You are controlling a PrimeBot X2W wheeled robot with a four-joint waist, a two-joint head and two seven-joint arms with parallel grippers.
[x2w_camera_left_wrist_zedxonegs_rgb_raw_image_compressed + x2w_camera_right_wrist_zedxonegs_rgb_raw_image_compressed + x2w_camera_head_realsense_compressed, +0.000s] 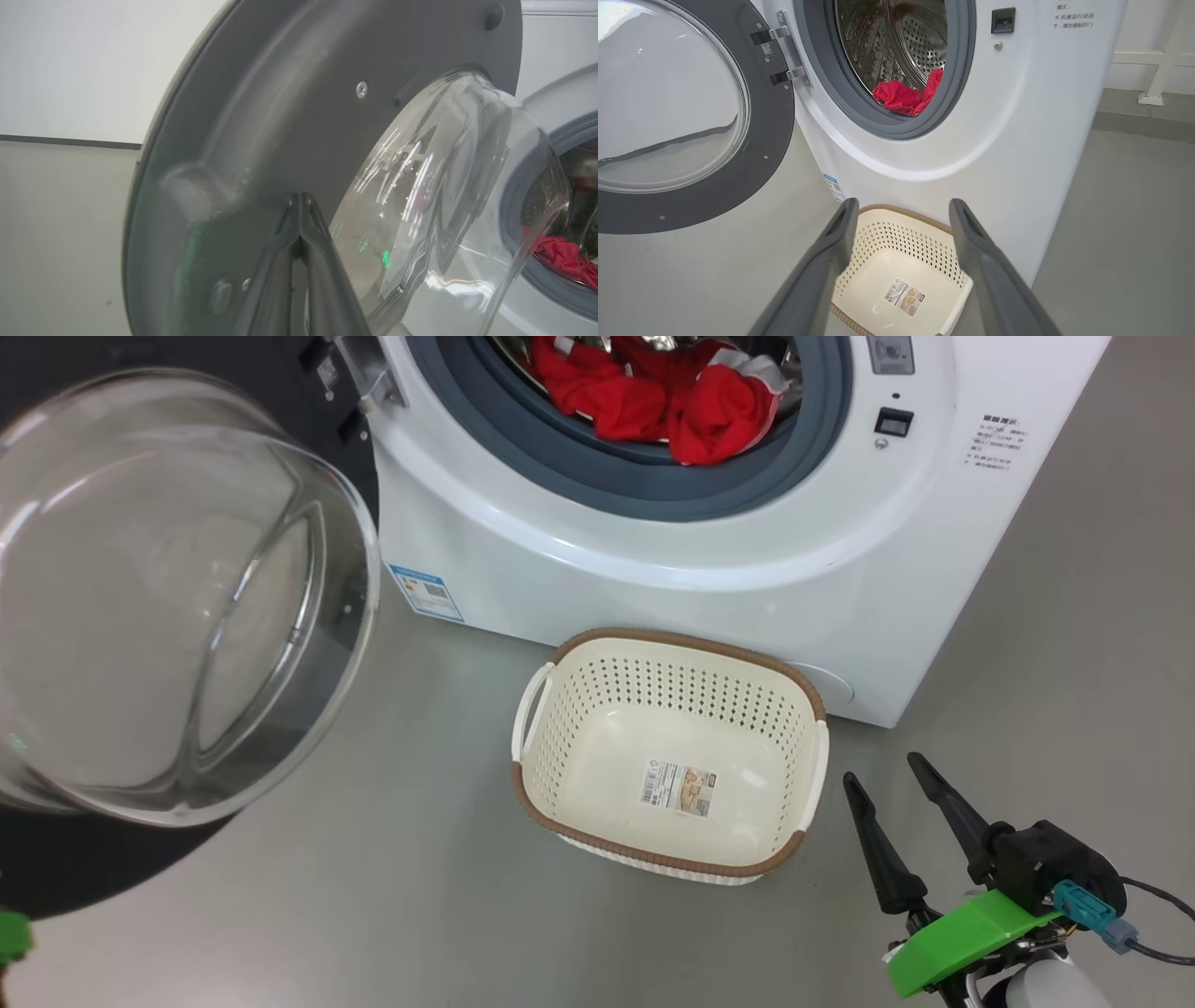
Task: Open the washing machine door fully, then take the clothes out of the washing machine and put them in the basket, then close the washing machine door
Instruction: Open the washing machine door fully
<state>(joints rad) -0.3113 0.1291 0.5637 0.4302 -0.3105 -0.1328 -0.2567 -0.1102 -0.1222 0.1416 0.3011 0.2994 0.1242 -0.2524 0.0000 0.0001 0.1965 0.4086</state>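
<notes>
The washing machine (709,569) stands with its round door (168,597) swung out to the left, glass bowl facing me. Red clothes (653,401) lie in the drum mouth behind the grey gasket. The cream basket (672,686) sits on the floor in front of the machine, with nothing but a paper label inside. My right gripper (882,770) hangs open, just right of the basket and holding nothing. In its wrist view the right gripper (903,205) points over the basket (896,233) toward the clothes (906,95). My left gripper (299,198) is shut, its tips close against the door's grey inner rim (280,93).
Grey floor spreads to the right of the machine and in front of the basket. A white wall with a dark skirting line (70,140) lies behind the door. A white frame (1157,65) stands at the far right.
</notes>
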